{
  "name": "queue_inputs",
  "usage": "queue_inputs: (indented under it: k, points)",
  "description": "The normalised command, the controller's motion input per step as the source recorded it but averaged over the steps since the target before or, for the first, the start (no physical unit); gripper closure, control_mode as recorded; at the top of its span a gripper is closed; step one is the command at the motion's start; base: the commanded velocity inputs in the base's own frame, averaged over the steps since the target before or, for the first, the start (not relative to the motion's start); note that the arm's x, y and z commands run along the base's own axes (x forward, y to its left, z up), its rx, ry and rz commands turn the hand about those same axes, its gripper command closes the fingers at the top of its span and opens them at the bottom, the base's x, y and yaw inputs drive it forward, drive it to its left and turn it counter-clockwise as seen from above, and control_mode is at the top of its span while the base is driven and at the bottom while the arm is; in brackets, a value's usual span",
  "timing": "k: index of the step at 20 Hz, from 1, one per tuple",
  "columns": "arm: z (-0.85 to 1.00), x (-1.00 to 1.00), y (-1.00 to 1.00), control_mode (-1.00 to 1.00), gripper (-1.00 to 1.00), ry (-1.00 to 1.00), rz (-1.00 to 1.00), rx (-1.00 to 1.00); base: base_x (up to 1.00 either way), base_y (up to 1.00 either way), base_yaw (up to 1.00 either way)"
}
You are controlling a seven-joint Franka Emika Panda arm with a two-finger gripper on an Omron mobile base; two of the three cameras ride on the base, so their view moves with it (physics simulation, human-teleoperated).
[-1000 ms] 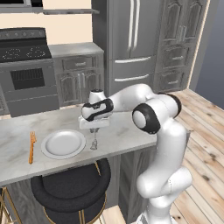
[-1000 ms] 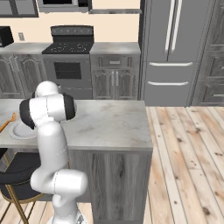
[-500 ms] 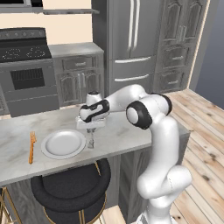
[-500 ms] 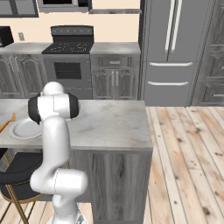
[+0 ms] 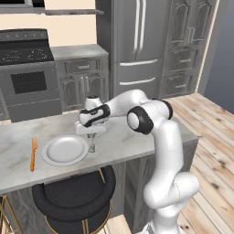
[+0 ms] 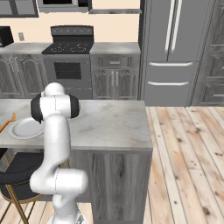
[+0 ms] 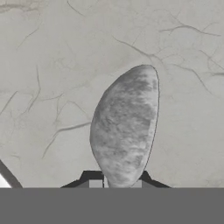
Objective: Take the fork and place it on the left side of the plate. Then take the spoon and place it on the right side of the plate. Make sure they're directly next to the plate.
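Observation:
The grey metallic spoon [image 5: 93,146] hangs bowl-down from my gripper [image 5: 91,135], which is shut on its handle just right of the plate [image 5: 65,150]. In the hand view the spoon's oval bowl [image 7: 124,124] hangs close above the marble counter, between the dark fingertips [image 7: 89,178], and a sliver of the plate's rim [image 7: 3,180] shows at the lower left. The orange fork [image 5: 33,153] lies on the counter just left of the plate. In the right base view the plate [image 6: 22,129] and fork [image 6: 7,123] sit at the left, partly behind my arm.
The marble counter [image 5: 123,139] runs to its right edge beyond my arm. A round black stool [image 5: 73,194] stands under the counter's front edge. A stove [image 5: 28,73], cabinets and a fridge [image 5: 137,45] line the back wall.
My gripper has carried the spoon a little to the left, closer to the plate's right edge. The plate has shifted slightly left; the fork has stayed put.

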Motion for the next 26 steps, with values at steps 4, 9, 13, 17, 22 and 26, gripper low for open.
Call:
queue_inputs:
  k: [4,9,13,17,22,26]
  points:
    - [-0.17,0.01,0.02,-1.00,1.00,0.00,-0.04,0.00,0.00,0.00,0.00]
    - [-0.12,-0.16,-0.02,-1.00,1.00,0.00,-0.02,0.00,0.00,0.00,0.00]
    - [-0.13,-0.26,-0.05,-1.00,1.00,0.00,0.00,0.00,0.00,0.00,0.00]
    - [-0.16,-0.32,-0.08,-1.00,1.00,0.00,0.00,0.00,0.00,0.00,0.00]
    - [-0.15,-0.30,-0.15,-1.00,1.00,0.00,0.00,0.00,0.00,0.00,0.00]
    - [-0.14,-0.14,-0.08,-1.00,-1.00,0.00,0.02,0.00,0.00,0.00,0.00]
